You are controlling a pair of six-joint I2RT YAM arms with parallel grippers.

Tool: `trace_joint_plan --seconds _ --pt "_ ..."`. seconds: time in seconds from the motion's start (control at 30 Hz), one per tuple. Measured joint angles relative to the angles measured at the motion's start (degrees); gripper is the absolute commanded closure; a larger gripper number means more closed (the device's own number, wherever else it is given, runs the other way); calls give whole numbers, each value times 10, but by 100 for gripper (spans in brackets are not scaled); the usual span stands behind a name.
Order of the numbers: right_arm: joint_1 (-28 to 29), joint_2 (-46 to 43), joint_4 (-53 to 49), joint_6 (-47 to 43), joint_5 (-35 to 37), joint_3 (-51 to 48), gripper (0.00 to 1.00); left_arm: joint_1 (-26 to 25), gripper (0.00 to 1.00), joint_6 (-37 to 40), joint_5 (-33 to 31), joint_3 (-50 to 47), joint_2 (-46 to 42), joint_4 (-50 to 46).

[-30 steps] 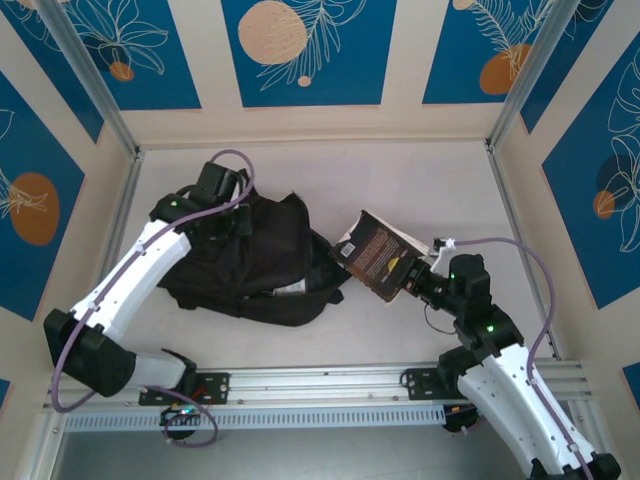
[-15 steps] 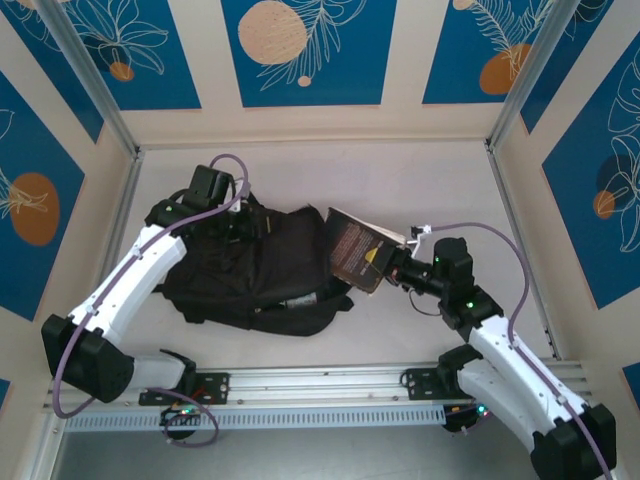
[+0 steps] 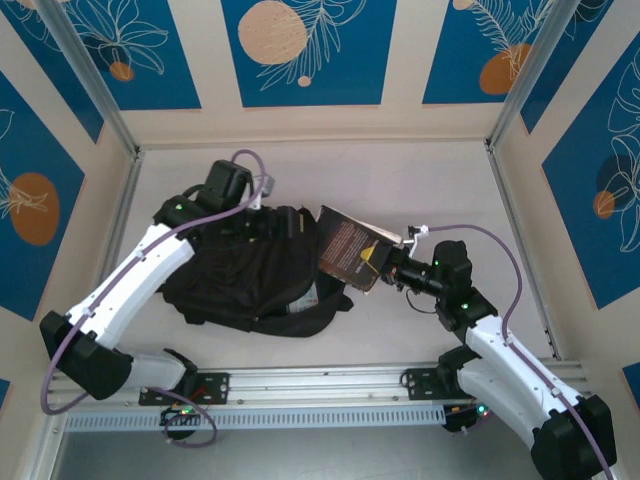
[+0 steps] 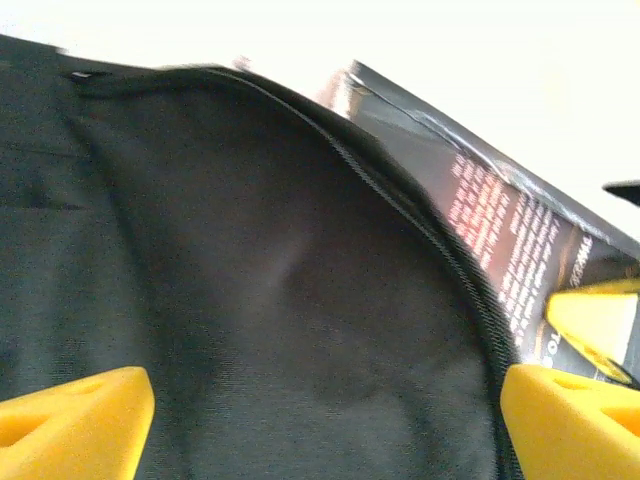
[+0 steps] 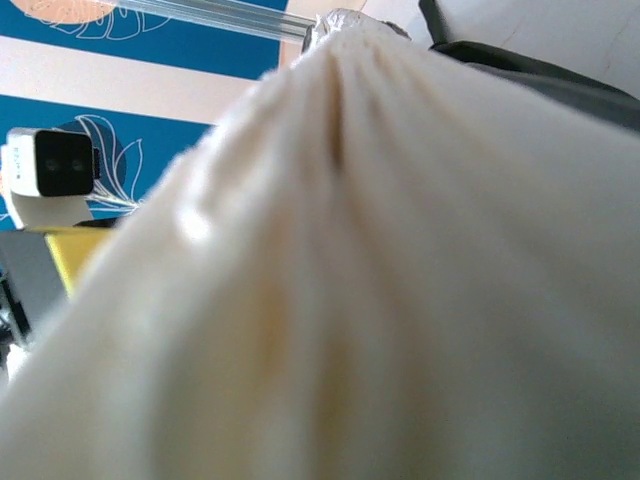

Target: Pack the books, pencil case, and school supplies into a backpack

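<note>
Shifted left, the black book [image 3: 347,248], clamped in the right fingers [image 4: 595,318], now meets the backpack [image 3: 250,270] at its right edge on the worktop [image 3: 400,180], while the left fingers [image 4: 75,415] spread wide over its fabric.

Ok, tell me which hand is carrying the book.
The right hand, clamped on the black book by the backpack; the left hand is spread over fabric.

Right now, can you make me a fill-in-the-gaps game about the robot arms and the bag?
1. The book is pinched by the gripper of the ____ arm.
2. The backpack is the colour ____.
3. The left gripper has open fingers coloured ____.
Missing words: right; black; yellow.
</note>
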Motion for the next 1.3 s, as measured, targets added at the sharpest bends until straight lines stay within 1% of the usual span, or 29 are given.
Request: trace_joint_plan --seconds 0.07,0.17,0.3,0.37,0.4,0.47,0.53,0.6,0.63,0.67,0.77,0.93,1.0,1.07,1.3 --pt "3 0 3 0 0 0 100 -38 10 0 -14 22 24 -2" --pt "7 1 7 0 0 0 100 -75 9 0 -31 43 55 -6" --pt "9 1 7 0 0 0 100 -86 9 1 -55 53 77 -16" --pt "10 1 7 0 0 0 100 -86 13 1 -66 58 82 -22" --pt "10 1 8 0 0 0 100 -86 20 2 -72 62 85 -24" --pt "11 1 7 0 0 0 100 -86 38 6 -84 69 93 -30" --pt "12 1 6 -1 0 0 100 -86 65 12 -94 71 98 -30" --pt "12 0 -4 -5 0 0 100 -86 87 17 -101 71 98 -34" --pt "12 -3 -13 -9 0 0 100 -84 96 19 -105 71 96 -36" --pt "12 -7 -25 -14 0 1 100 -83 100 24 -108 71 94 -39" --pt "9 -19 -82 -42 1 15 100 -70 100 30 -114 70 75 -52" --pt "7 -13 -167 -95 -8 60 100 -21 100 44 -127 59 -5 -73" --pt "7 5 -176 -106 -26 71 100 -8 100 49 -133 59 -34 -83" --pt "11 29 -177 -110 -47 77 100 -6 100 57 -135 60 -50 -93" --pt "58 92 -176 -106 -75 108 100 -6 100 63 -129 60 -48 -105"
